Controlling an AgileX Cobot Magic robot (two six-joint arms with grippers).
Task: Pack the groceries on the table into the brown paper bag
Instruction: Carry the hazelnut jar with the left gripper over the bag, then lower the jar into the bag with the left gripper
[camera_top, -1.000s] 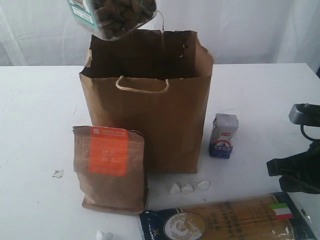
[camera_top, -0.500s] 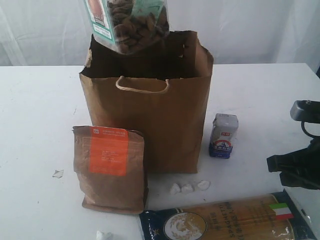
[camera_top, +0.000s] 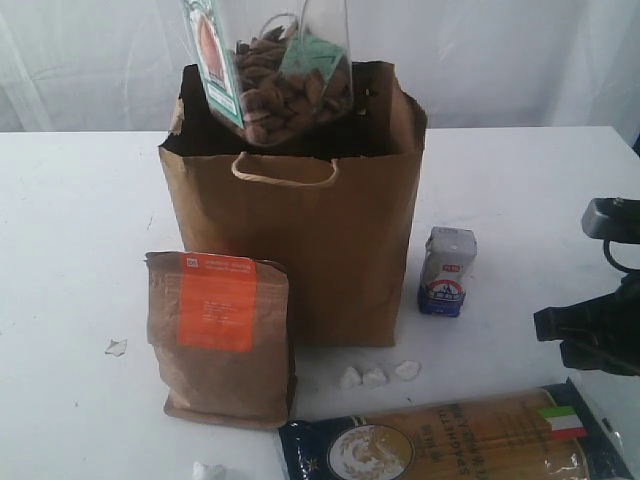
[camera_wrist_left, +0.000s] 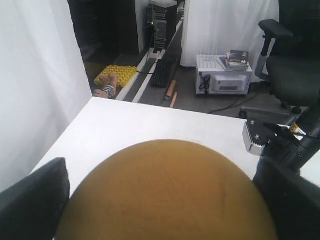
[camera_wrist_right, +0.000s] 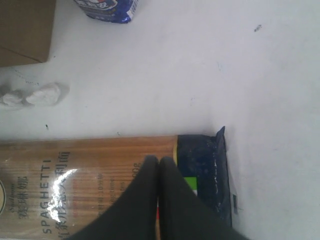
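A big clear jar (camera_top: 275, 75) of brown nuts hangs tilted over the open mouth of the brown paper bag (camera_top: 300, 240), its lower end level with the rim. Its olive lid (camera_wrist_left: 165, 195) fills the left wrist view between the two dark fingers (camera_wrist_left: 32, 200) of my left gripper (camera_wrist_left: 165, 210), which is spread wide around the jar. On the table (camera_top: 70, 230) stand a brown pouch (camera_top: 218, 335) with an orange label and a small blue-white carton (camera_top: 447, 272). My right gripper (camera_wrist_right: 158, 161) is shut and empty above the long spaghetti pack (camera_wrist_right: 75, 185), which lies at the front edge (camera_top: 450, 445).
Small white crumpled scraps (camera_top: 375, 377) lie in front of the bag, with more at the left (camera_top: 116, 347) and at the front edge (camera_top: 205, 470). The right arm (camera_top: 600, 335) hangs at the right edge. White curtains close off the back.
The jar has moved right and down toward the bag's mouth and turned more upright. The right arm has barely shifted.
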